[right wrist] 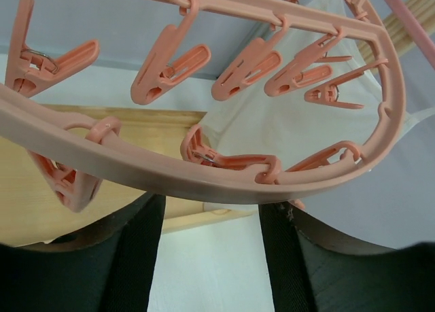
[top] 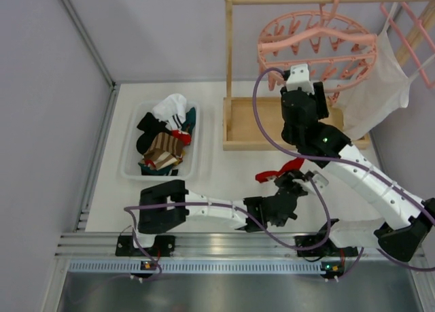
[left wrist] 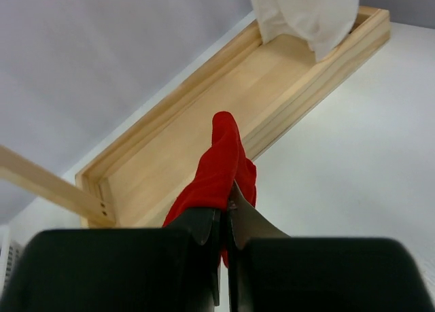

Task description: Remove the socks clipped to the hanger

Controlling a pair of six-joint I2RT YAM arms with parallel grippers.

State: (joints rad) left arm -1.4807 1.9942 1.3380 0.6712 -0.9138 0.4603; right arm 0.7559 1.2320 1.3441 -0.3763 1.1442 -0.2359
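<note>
1. We see one red sock (left wrist: 221, 162) pinched in our left gripper's (left wrist: 224, 204) closed jaws.
2. Our right gripper (right wrist: 211, 237) gapes open just under the one pink hanger (right wrist: 204, 184).
3. One bin (top: 129, 165) holds more socks (top: 166, 145).

We see a white table (top: 211, 183), our clear plastic tub (top: 130, 159) at nine o'clock, wooden stand's tray base (top: 250, 122) at two o'clock.

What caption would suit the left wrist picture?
A red sock pinched in the left end effector, wooden stand base beyond.
</note>
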